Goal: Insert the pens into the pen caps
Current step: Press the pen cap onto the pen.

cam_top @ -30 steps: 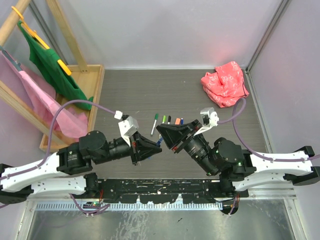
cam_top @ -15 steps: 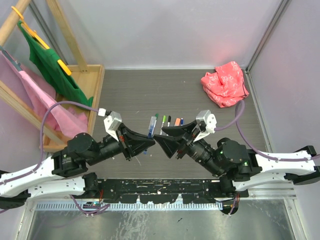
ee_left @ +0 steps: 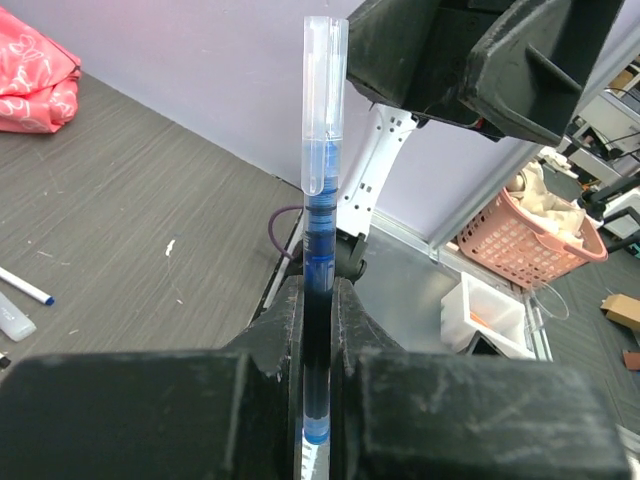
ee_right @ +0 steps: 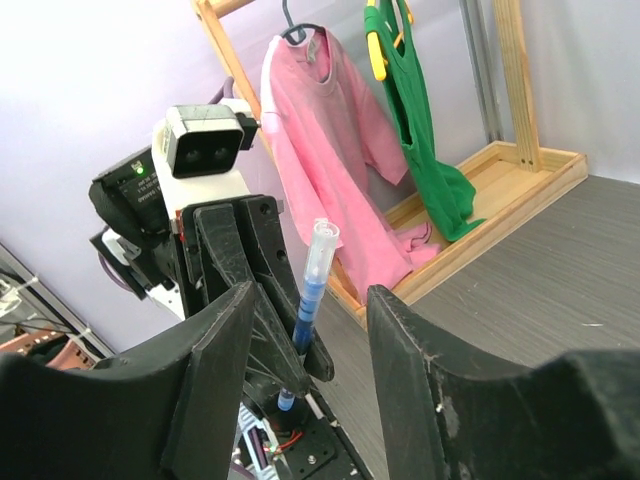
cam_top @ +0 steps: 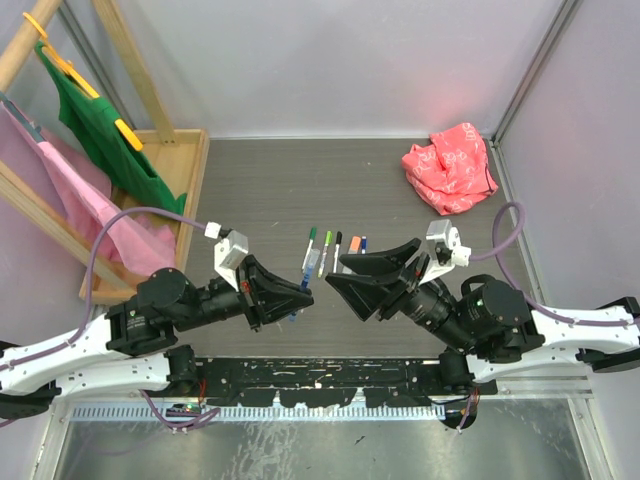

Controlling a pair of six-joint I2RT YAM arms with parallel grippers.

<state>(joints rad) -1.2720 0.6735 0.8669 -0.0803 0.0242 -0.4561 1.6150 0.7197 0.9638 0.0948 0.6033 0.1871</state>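
A blue pen stands upright in my left gripper, which is shut on its barrel. A clear pen cap sits on the pen's upper end. From above, that pen rises from the left gripper near the table's middle. My right gripper faces it from the right, open and apart from it. In the right wrist view the capped pen shows between the wide-open fingers but farther off. More pens with green, black, orange and blue ends lie in a row behind.
A red crumpled cloth lies at the back right. A wooden rack with green and pink garments stands at the left. A loose pen and a pale cap lie on the table at the left edge of the left wrist view.
My right gripper has opened and drawn back to the right, away from the pen. The left gripper keeps its hold on the blue pen and has shifted slightly.
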